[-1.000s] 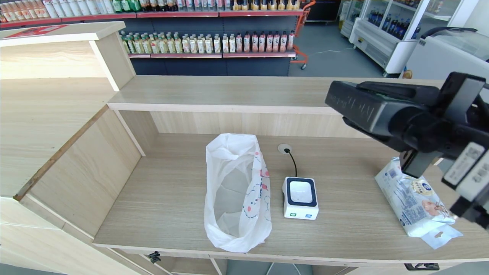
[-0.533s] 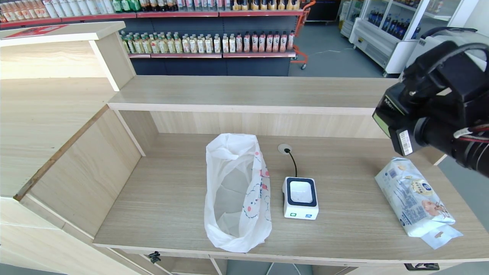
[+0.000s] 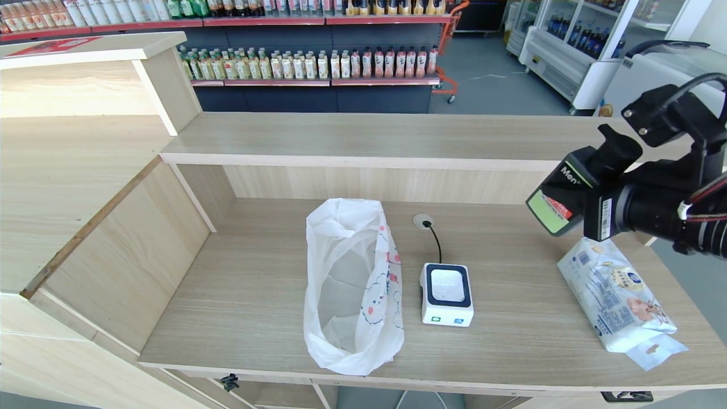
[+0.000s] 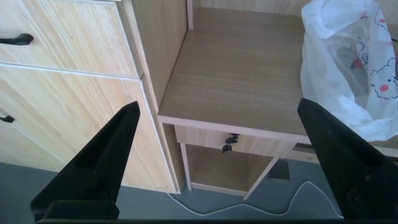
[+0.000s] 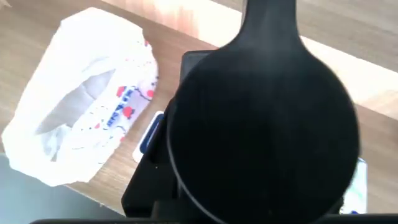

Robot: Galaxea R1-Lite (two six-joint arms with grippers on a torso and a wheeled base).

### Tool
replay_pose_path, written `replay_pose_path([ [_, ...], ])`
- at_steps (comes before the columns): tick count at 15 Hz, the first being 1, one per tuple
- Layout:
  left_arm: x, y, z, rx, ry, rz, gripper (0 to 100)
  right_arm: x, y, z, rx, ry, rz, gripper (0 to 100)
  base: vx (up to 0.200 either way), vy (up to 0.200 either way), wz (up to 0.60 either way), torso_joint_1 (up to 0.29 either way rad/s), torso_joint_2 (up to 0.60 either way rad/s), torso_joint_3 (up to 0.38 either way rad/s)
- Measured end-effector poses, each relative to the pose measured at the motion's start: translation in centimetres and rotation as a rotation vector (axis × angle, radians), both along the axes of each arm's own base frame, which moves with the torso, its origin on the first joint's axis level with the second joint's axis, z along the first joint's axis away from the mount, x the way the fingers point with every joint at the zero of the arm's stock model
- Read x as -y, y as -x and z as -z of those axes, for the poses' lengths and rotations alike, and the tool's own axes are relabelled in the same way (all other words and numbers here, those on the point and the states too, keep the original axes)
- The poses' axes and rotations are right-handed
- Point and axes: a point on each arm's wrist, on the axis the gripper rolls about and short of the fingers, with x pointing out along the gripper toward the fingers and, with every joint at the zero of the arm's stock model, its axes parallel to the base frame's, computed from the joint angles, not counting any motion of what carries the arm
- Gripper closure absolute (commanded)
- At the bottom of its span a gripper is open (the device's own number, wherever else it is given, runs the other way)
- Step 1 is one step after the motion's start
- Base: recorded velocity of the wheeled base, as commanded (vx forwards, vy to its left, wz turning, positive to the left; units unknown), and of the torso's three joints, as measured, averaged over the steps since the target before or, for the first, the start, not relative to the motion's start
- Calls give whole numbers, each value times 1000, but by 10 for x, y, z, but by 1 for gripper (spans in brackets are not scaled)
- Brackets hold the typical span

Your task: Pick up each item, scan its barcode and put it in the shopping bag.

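Fingers on the right grip a black pack with green-and-red label.

Our right arm is black and cylindrical, with a white barcode sticker, looping black cable and red wires.

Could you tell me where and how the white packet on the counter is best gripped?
Across its narrow width near the middle, coming from above: the packet lies flat on the counter, and its thin end tab would likely slip.
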Motion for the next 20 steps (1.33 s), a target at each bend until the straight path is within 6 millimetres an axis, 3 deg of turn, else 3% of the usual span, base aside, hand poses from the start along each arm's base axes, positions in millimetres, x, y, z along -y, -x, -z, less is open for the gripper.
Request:
replay_pose_path([
  [3,0,0,0,0,0,0,0,17,-12,7,-133,-242,-141,100,0,0,0,0,0,0],
  [7,0,0,0,0,0,0,0,40,-29,18,-307,-481,-119,100,0,0,0,0,0,0],
  [10,0,0,0,0,0,0,0,47,-30,22,-386,-547,-235,100,0,0,0,0,0,0],
  [13,0,0,0,0,0,0,0,51,-30,26,-407,-533,-275,100,0,0,0,0,0,0],
  [17,0,0,0,0,0,0,0,62,-25,44,-413,-177,-53,100,0,0,0,0,0,0],
  [20,0,0,0,0,0,0,0,67,-27,35,-331,-175,-40,100,0,0,0,0,0,0],
])
